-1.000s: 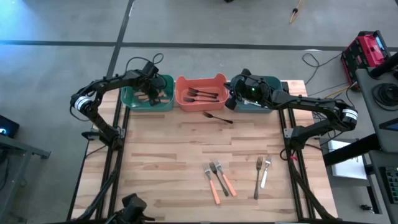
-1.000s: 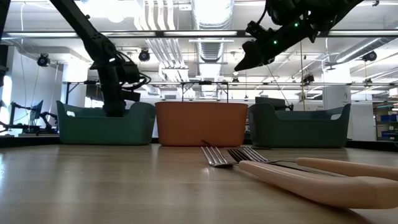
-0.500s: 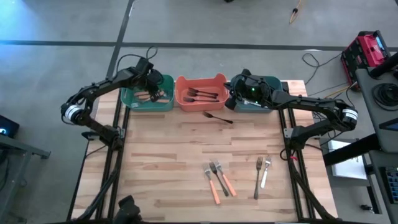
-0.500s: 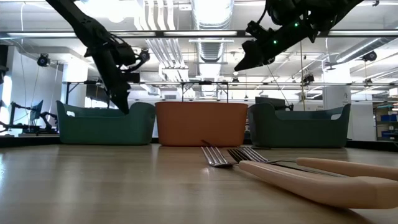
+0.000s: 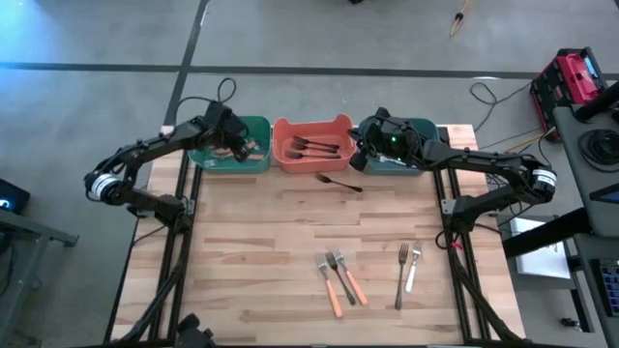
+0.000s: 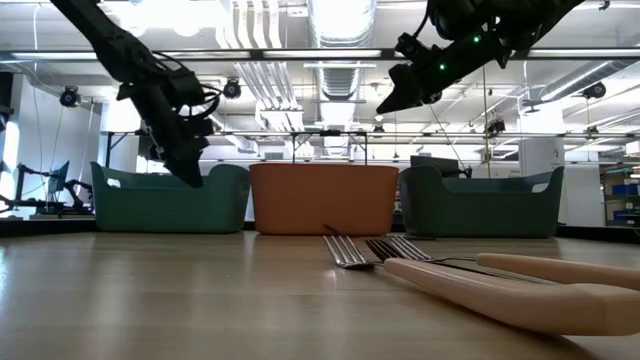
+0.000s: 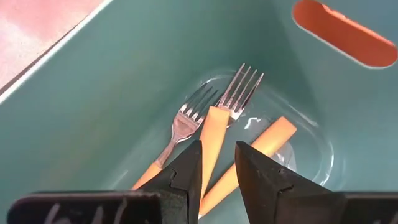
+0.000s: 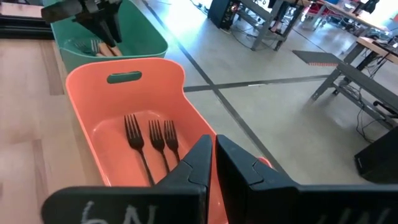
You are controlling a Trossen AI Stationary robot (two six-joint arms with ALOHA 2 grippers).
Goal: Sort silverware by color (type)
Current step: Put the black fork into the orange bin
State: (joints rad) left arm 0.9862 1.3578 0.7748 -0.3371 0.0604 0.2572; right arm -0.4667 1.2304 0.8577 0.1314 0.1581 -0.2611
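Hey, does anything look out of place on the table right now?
One dark fork lies alone on the wooden table, just in front of the orange bin that holds the other dark forks. It looks dropped short.

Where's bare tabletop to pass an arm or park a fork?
The wide middle band between the lone dark fork by the orange bin and the fork cluster near the front is bare, as is the whole front-left. It's crowded front-right, around both fork groups.
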